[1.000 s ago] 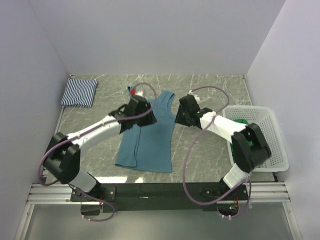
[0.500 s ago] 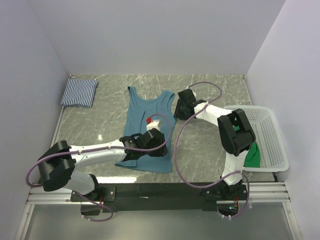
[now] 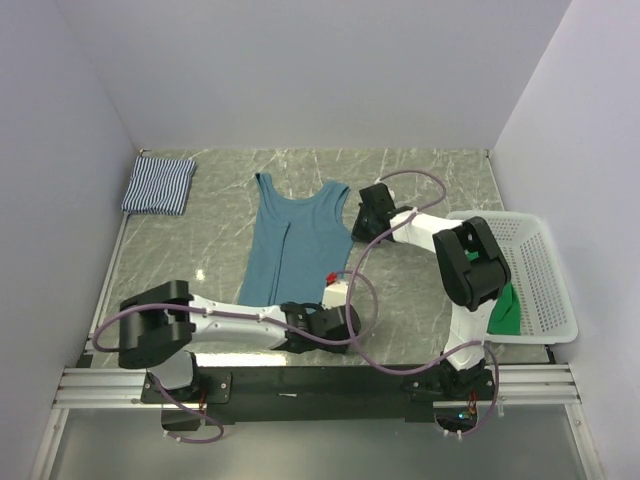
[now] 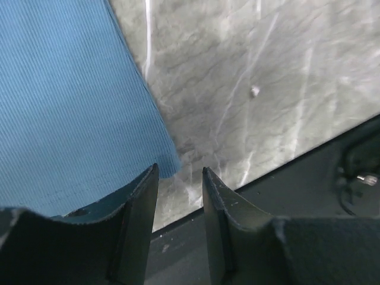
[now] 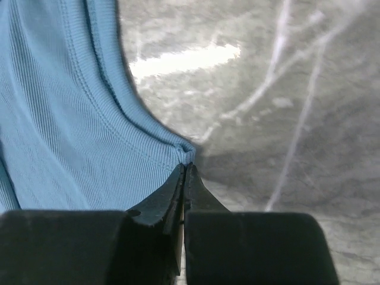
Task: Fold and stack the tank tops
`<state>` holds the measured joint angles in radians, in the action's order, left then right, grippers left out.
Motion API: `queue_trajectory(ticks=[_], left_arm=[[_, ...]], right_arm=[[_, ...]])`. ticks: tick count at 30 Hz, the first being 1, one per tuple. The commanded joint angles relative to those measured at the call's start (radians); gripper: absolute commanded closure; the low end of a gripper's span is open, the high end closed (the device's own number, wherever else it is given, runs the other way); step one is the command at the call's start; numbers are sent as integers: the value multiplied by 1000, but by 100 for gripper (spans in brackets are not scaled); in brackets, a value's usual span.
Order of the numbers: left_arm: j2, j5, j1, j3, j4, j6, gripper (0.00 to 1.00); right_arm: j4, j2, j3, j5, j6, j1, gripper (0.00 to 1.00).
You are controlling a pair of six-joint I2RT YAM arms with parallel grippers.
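Although one of the three garments looks finished, most of the work remains. Nearest the arm bases, the left pincer [image 4: 180, 169] sits low with its jaws partly spread and holding nothing. The near right hem corner of the plain teal-blue ribbed tank top [image 4: 71, 107] lies just ahead of its tips on the grey marbled worktop [image 4: 249, 89]. That top lies flat with its left side already folded inward, stretching away from this pincer. Off to the right of both pincers, the bright green top [image 3: 508, 308] sits crumpled in the white plastic mesh basket [image 3: 552, 262], not yet taken out. Farther on, the right pincer [image 5: 184, 169] is pressed together at the teal top's right edge; the fabric puckers at its tips, so it seems to nip that edge. Farthest, well left of the left pincer, the navy-and-white striped top [image 3: 158, 184] rests folded, a likely base for the stack.
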<state>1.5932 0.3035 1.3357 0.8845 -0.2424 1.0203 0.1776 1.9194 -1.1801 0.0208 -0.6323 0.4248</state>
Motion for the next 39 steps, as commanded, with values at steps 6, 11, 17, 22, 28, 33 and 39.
queue_trajectory(ticks=[6,11,17,22,28,33,39], left_arm=[[106,184,91,151,-164,73,59],[177,255,115,205,-262,119,62],[246,318,158,277,-379,168,76],[266,342,186,311,-410,199,87],[162,303,221,263,-287,149,99],[48,266,223,162,-179,165,99],[-24,260,218,62,-138,244,99]], right_arm=[[-53,-103,149,1,-23,-40,100],[-58,-123,175,-2,-18,-43,100],[-72,-157,220,1,-23,-54,100],[-64,-213,249,11,-20,-66,100],[-18,-284,266,57,-1,-75,100],[5,-318,267,50,9,-83,100],[19,-326,223,16,13,-72,100]])
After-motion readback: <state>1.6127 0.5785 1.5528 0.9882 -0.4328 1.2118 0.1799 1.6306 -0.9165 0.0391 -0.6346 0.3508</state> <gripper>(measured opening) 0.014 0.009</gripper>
